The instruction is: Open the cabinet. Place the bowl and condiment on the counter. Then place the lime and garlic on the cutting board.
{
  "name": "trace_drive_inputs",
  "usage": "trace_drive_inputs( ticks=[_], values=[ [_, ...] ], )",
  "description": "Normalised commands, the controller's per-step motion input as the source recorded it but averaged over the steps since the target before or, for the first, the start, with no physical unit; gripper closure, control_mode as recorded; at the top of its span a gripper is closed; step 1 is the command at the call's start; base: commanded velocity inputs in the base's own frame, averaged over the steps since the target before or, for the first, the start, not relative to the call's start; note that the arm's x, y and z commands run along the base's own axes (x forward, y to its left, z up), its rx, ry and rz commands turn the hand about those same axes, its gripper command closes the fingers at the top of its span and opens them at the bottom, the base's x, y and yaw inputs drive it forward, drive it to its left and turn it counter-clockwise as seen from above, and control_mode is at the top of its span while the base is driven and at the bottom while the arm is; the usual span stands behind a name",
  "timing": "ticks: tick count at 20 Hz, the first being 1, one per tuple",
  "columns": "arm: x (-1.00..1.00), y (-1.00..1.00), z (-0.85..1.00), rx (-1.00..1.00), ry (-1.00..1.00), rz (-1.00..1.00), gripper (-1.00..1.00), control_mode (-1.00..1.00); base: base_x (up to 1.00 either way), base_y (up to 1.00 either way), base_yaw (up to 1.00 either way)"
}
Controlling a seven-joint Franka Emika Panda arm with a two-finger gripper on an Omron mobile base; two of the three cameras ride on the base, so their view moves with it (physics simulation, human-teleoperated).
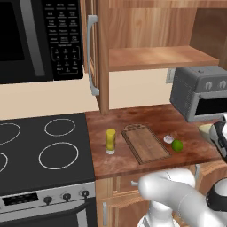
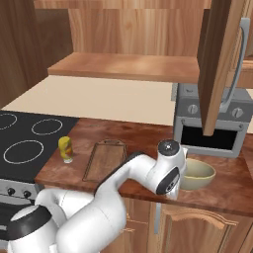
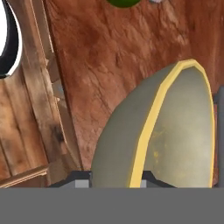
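Olive-beige bowl point(image 2: 198, 174) with paler yellow rim is held just over the reddish wood-grain counter point(image 2: 148, 136) in front of the grey toaster oven point(image 2: 212, 128); end effector point(image 3: 114, 177) is pinched on its rim, fingertips mostly cut off by the hand view's bottom edge, and the white arm hides the bowl's left side in the right base view. Cabinet point(image 1: 104, 53) doors open, the shelf in view bare. Slim yellow condiment point(image 1: 111, 141) upright left of the rectangular wooden cutting board point(image 1: 145, 143). Lime point(image 1: 177, 145) and pale garlic point(image 1: 168, 139) lie just right of the board, garlic small and hard to make out.
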Motion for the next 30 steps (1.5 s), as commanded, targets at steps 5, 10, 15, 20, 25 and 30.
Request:
trace_drive_inputs(
  ticks=[5,10,15,20,25,30],
  values=[
    [0.33,-0.23,-0.19,-0.02,0.00,0.05,1.00,-1.00,0.00,0.00,0.00],
    [0.38,-0.07,-0.29,-0.05,0.00,0.06,1.00,-1.00,0.00,0.00,0.00],
    [0.25,-0.13,-0.38,-0.03,0.00,0.08,1.00,-1.00,0.00,0.00,0.00],
    [0.05,-0.18,-0.16,0.00,0.00,0.08,-1.00,-1.00,0.00,0.00,0.00],
    [-0.02,-0.09,0.00,0.00,0.00,0.03,-1.00,-1.00,0.00,0.00,0.00],
    [-0.18,0.25,0.56,-0.09,0.00,0.00,-1.00,-1.00,0.00,0.00,0.00]
  ],
)
